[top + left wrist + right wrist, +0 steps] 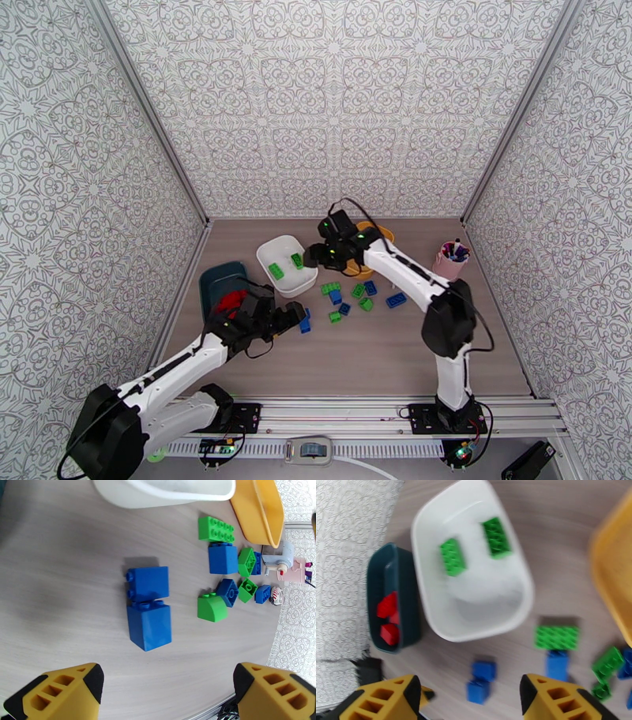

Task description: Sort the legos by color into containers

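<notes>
Left gripper (pixel 166 685) hangs wide open and empty at the bottom of the frame, just short of two blue legos (pixel 148 608) lying touching mid-table. Right gripper (pixel 470 691) is spread and empty too, short of the white tray (pixel 426 610) holding two greens (pixel 452 557). My worry: closing on that touching pair could pinch one brick and skid the other away.

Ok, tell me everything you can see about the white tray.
The white tray is a shallow, glossy plastic-looking rounded rectangle with a rolled rim, sitting flat on the wooden tabletop. Two green bricks lie inside, one studs-up and one upside down, apart from each other; the rest of its floor is bare. The dark teal tray sits close on its left, the yellow tray to its right.
</notes>
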Robot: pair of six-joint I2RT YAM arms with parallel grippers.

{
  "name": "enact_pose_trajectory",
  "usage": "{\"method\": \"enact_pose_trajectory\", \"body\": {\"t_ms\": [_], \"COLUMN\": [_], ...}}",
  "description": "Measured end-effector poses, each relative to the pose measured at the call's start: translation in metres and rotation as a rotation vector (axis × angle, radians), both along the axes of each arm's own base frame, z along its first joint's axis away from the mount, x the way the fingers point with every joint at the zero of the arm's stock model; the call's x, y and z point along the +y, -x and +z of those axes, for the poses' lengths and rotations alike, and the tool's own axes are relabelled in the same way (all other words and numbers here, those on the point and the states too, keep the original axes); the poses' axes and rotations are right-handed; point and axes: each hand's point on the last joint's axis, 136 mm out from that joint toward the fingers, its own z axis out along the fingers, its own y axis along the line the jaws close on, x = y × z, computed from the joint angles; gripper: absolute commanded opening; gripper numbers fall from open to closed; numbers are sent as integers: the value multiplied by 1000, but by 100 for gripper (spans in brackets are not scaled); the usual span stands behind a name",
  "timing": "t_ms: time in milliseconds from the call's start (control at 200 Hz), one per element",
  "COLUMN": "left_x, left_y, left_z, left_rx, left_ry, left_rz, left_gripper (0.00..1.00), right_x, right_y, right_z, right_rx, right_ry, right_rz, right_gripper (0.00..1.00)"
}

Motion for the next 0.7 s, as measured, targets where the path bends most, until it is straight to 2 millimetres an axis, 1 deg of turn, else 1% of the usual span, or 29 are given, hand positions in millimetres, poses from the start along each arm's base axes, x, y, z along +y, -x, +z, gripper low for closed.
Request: {"method": "enact_pose_trajectory", "body": {"t_ms": [70,160,320,415,520,700], "left_x": [-3,-7,-20,-29,-41,-61], "left_y": [-4,-8,-10,-10,-11,-14], "left_z": [5,8,6,4,2,3], "left_rx": [-14,-18,-6,0,-1,-25], "left_ry": [-2,-8,-25,-37,-52,-59], "left_rz": [-9,-21,-54,-76,-102,-127], "left_gripper": [92,93,93,93,93,92], "right_x": [-22,-50,-97,-121,-140,-151], "right_y": [5,12,26,37,49,65], "right_z": [-9,-27,-63,-81,-96,-119], "right_rx": [4,25,72,94,114,149], "right_ry": [42,94,195,252,303,344], "right_rz": [-22,-48,-86,-98,-102,-81], "right_gripper": [68,68,68,64,63,59]}}
